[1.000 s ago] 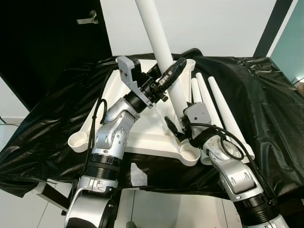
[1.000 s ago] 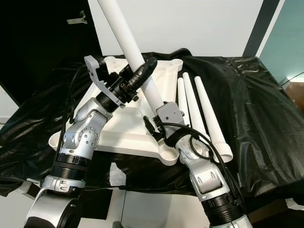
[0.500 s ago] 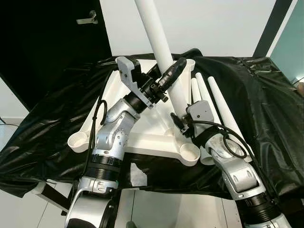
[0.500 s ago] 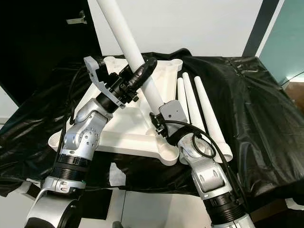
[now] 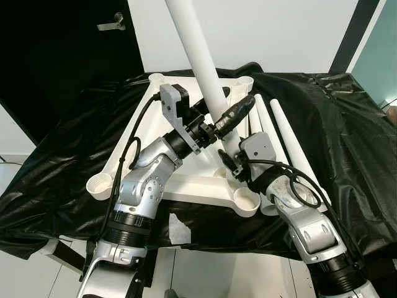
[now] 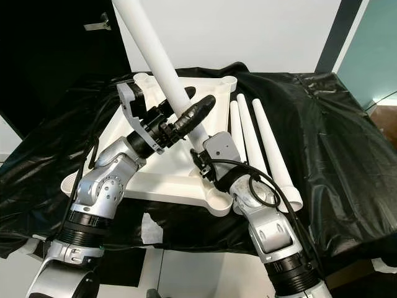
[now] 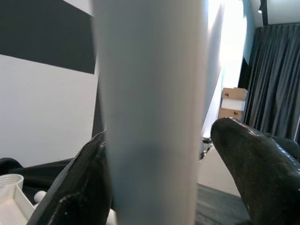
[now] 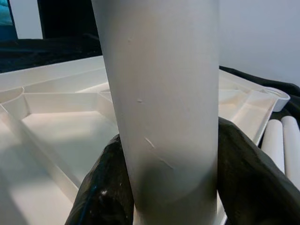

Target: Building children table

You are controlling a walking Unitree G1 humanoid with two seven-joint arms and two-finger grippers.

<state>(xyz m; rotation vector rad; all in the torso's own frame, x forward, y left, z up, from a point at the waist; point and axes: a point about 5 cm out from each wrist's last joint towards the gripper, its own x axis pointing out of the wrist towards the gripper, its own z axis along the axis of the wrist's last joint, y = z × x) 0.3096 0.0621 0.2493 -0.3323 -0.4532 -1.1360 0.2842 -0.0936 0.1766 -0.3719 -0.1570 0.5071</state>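
A white tabletop (image 5: pixel 186 186) lies upside down on a black sheet (image 5: pixel 347 124) covering a work surface, with round sockets at its corners. A long white leg (image 5: pixel 201 68) rises from the tabletop's underside, tilted so its upper end leans to the robot's left and runs out of the top of the frame. The left gripper (image 5: pixel 231 118) reaches across the leg partway up; in the left wrist view its fingers (image 7: pixel 82 187) sit on either side of the leg with a gap on one side, so the grip is loose. The right gripper (image 5: pixel 228 164) is clenched around the leg near its base, fingers (image 8: pixel 101 187) pressed against both sides. Three spare legs (image 5: pixel 285 139) lie side by side on the sheet, just right of the tabletop.
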